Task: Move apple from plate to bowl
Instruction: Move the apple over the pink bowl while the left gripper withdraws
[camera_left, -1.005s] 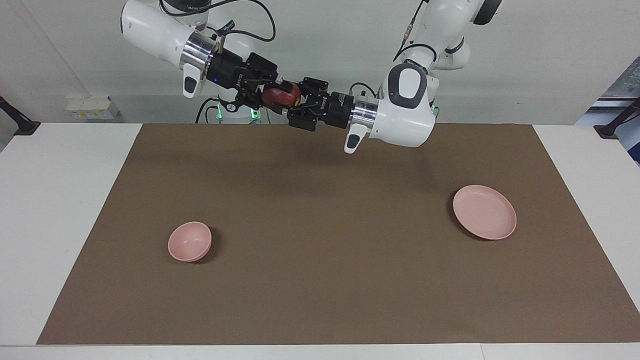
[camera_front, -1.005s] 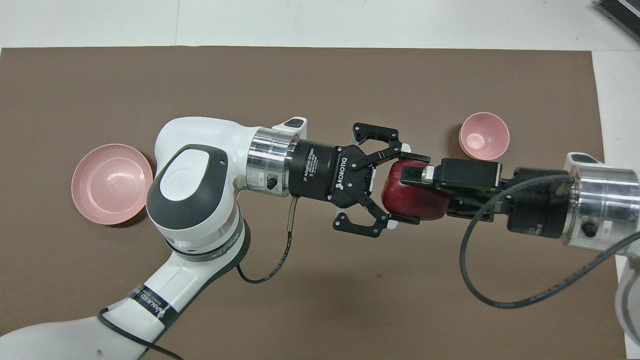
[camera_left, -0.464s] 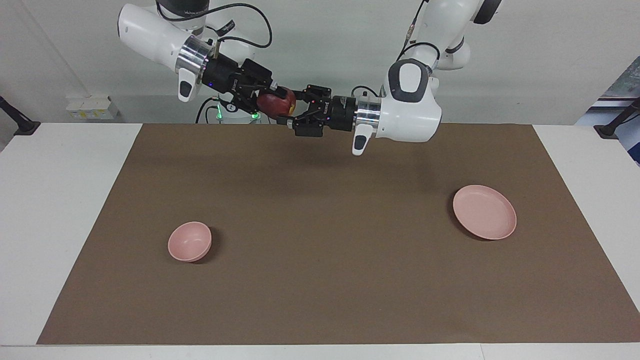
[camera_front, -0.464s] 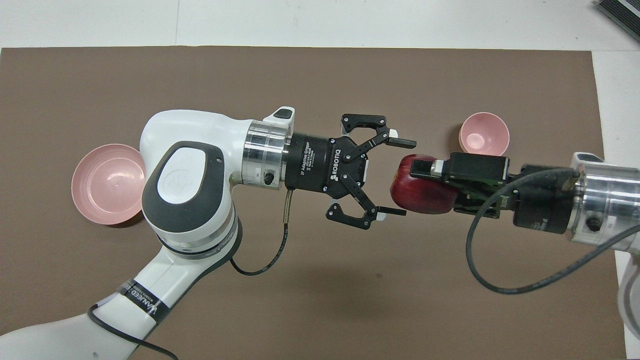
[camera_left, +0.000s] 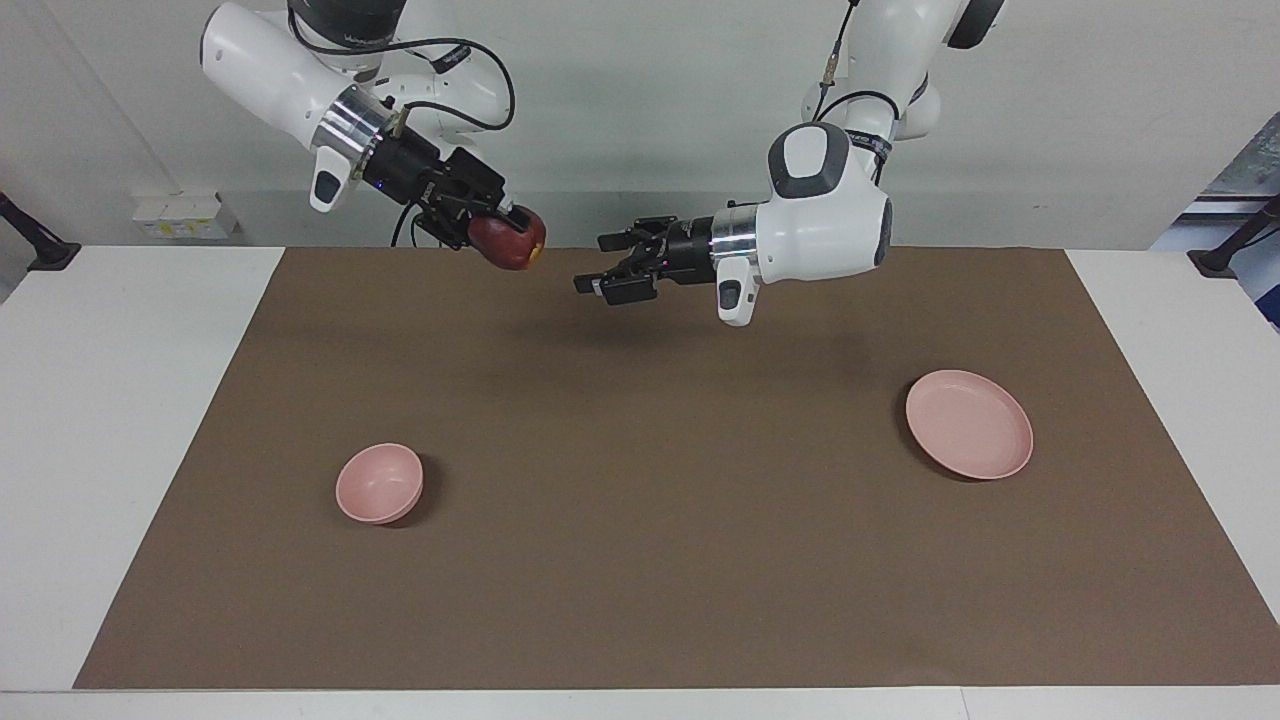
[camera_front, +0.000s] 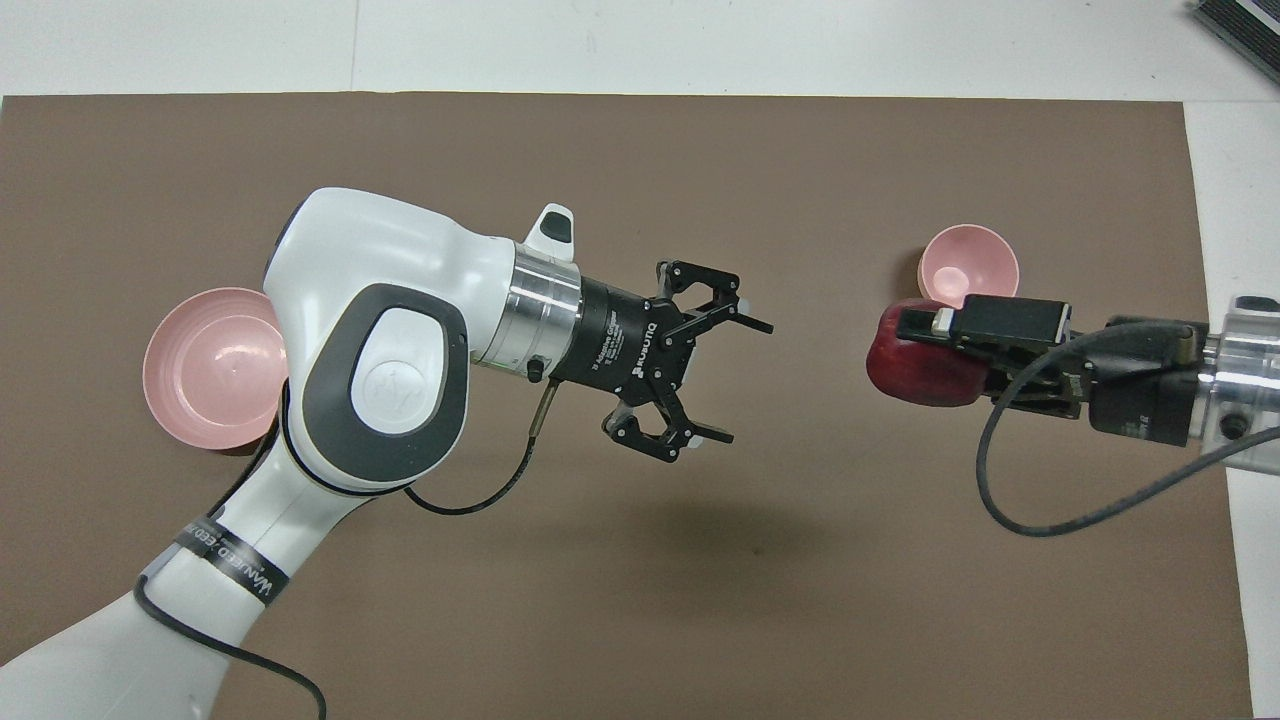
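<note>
1. Right gripper (camera_left: 505, 232) is clamped on the apple (camera_left: 512, 240), held up in the air over the middle of the brown mat (camera_left: 640, 560) front to back, toward the right arm's end of the table.
2. Left gripper (camera_left: 612, 262) hangs empty over the middle of the mat, fingers apart, well clear of the apple.
3. Plate (camera_left: 968, 423) sits empty toward the left arm's end; bowl (camera_left: 379, 483) sits empty toward the right arm's end.
4. Risk: the grip looks to be on the apple's end rather than across its middle, and round fruit could slip out during the carry.
5. Risk: the bowl is barely wider than the apple, so an off-centre release could hit the rim and tip the bowl or send the apple rolling.
6. Risk: releasing from high up could bounce it out.
</note>
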